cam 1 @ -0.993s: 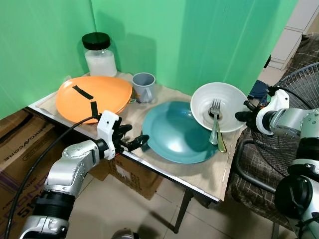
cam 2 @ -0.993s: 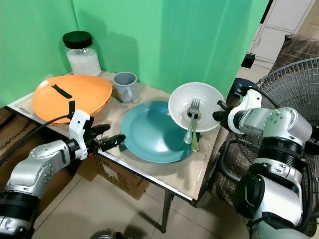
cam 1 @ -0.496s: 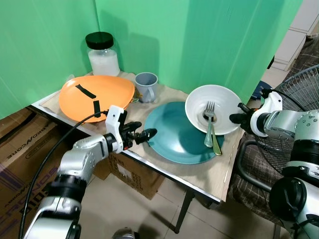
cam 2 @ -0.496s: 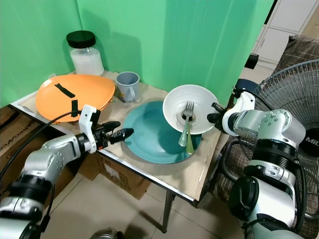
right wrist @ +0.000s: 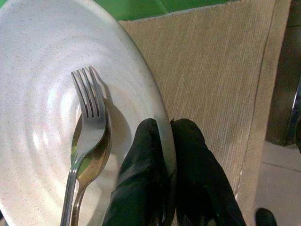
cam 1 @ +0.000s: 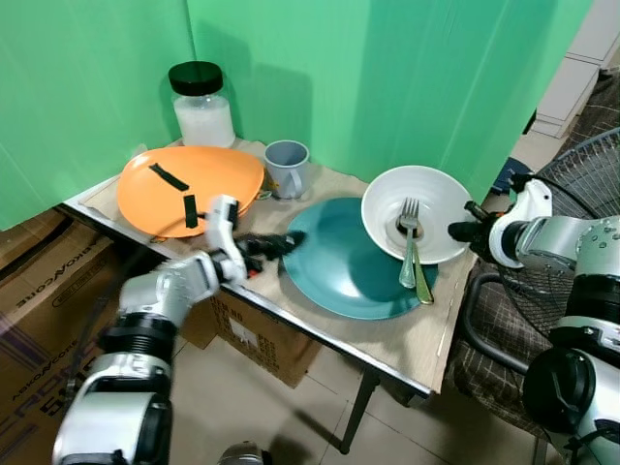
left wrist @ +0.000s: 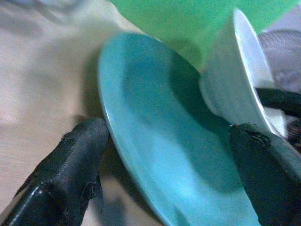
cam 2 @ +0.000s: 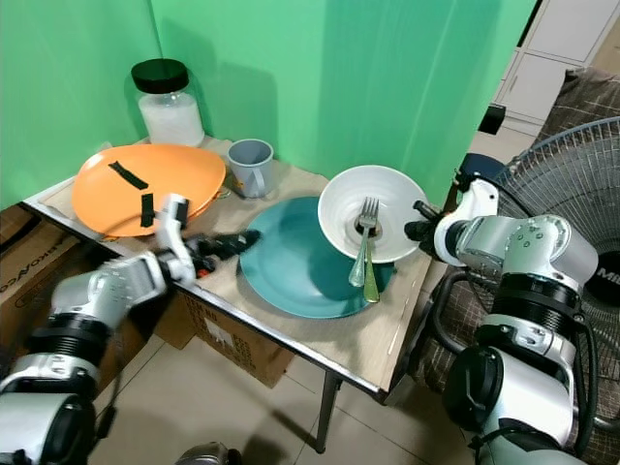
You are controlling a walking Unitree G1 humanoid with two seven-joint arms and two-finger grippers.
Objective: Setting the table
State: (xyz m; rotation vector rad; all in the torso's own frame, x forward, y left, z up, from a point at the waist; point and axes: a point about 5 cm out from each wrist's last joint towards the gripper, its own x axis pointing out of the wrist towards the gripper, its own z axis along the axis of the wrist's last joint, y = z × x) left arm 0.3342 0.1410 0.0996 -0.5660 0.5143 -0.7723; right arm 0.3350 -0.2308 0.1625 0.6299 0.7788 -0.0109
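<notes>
Left gripper: fingers spread, straddling the near-left rim of the teal plate, one finger under it; it has closed in from short of that edge. Right gripper: we log it pinching the white bowl, whose base is held above the plate's far-right side, fork and spoon inside.

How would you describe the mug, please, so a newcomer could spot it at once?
Start at the table before the green curtain. Toward its back, between the orange plate and the teal plate, stands the mug. It is the only small grey-blue cup with a handle.
</notes>
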